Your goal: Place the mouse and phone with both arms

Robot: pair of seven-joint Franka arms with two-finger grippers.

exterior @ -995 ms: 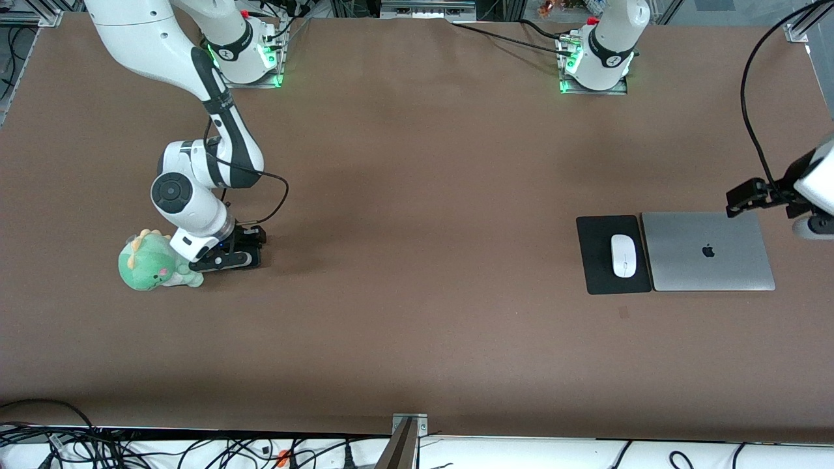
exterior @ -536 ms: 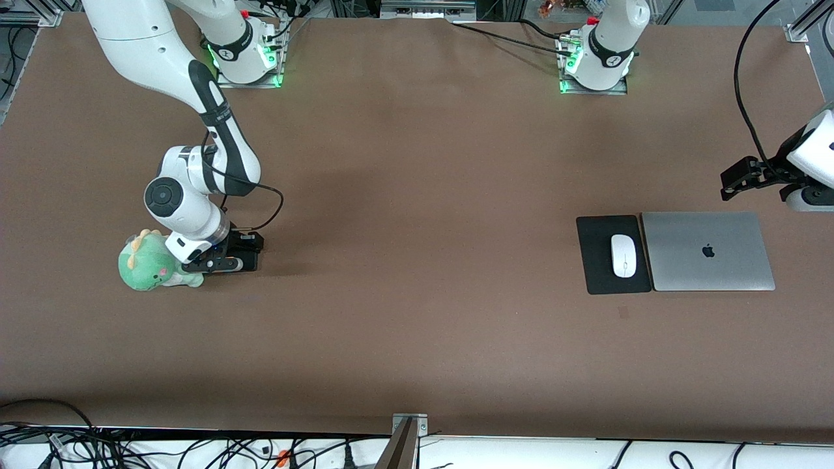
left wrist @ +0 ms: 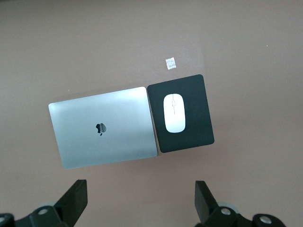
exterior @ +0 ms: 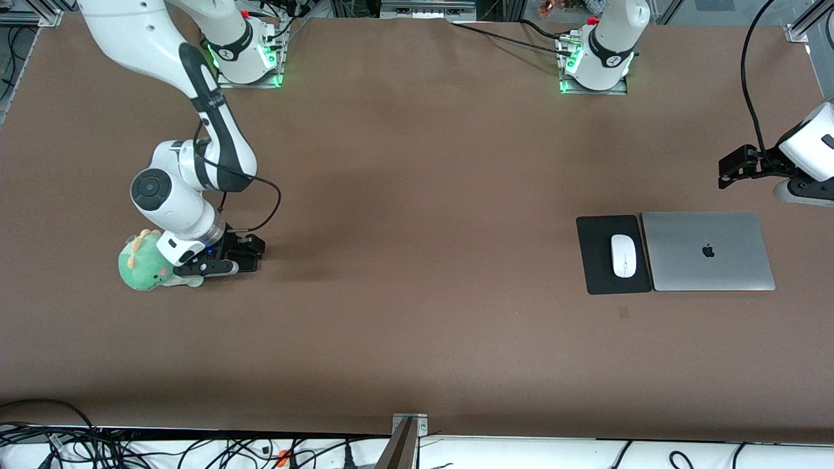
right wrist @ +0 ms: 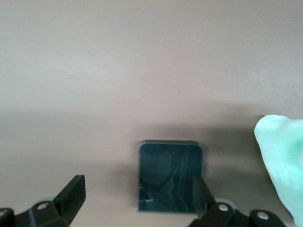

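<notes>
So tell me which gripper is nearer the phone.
Right. The right gripper hangs low right over the phone, beside the green plush. The left gripper is up at the left arm's end, near the laptop.

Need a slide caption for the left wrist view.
Open left hand above closed laptop, mouse on black pad.

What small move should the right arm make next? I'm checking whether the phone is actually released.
Probably lift the right gripper straight up: its fingers stand open, apart from the phone lying flat on the table beside the green plush toy.
</notes>
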